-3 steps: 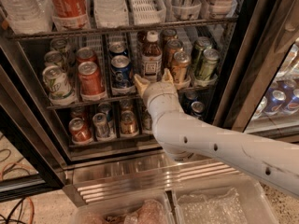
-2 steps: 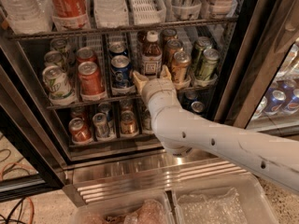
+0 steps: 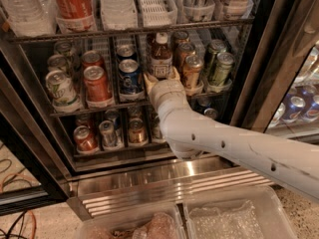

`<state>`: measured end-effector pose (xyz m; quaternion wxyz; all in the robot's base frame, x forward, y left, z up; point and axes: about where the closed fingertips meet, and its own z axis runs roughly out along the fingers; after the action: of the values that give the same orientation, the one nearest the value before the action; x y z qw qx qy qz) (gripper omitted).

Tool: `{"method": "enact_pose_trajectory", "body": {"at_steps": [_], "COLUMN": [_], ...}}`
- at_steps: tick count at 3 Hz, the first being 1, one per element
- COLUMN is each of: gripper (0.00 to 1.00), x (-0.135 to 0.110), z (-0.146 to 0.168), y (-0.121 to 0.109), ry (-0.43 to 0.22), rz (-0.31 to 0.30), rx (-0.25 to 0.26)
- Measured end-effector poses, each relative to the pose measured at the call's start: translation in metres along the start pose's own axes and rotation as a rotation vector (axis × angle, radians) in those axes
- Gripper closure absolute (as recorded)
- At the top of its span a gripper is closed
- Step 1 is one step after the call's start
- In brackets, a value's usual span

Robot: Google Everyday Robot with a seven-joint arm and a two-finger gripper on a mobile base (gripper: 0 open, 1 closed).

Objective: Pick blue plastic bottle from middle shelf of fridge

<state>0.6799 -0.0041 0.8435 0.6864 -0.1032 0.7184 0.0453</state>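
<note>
We are at the grasp step. The gripper (image 3: 161, 77) is at the front of the middle shelf (image 3: 89, 109) of the fridge (image 3: 249, 83), with its fingers (image 3: 148, 79) spread open on either side of the bottle (image 3: 160, 59). The bottle stands in its tray between a blue can (image 3: 129, 76) on the left and a bronze can (image 3: 192, 71) on the right. Next, we judge, the claw must close on the bottle's lower body and draw it straight out toward us, clear of the cans that fill the neighbouring trays (image 3: 67, 106).
</note>
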Motion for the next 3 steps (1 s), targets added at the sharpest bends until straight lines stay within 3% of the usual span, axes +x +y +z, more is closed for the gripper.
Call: {"method": "enact_pose_trajectory", "body": {"at_steps": [3], "gripper": [1.00], "x": [0.0026], "z": [0.0007], "y": [0.0020], "ry": [0.005], "rz": [0.000], "rx": [-0.005]}}
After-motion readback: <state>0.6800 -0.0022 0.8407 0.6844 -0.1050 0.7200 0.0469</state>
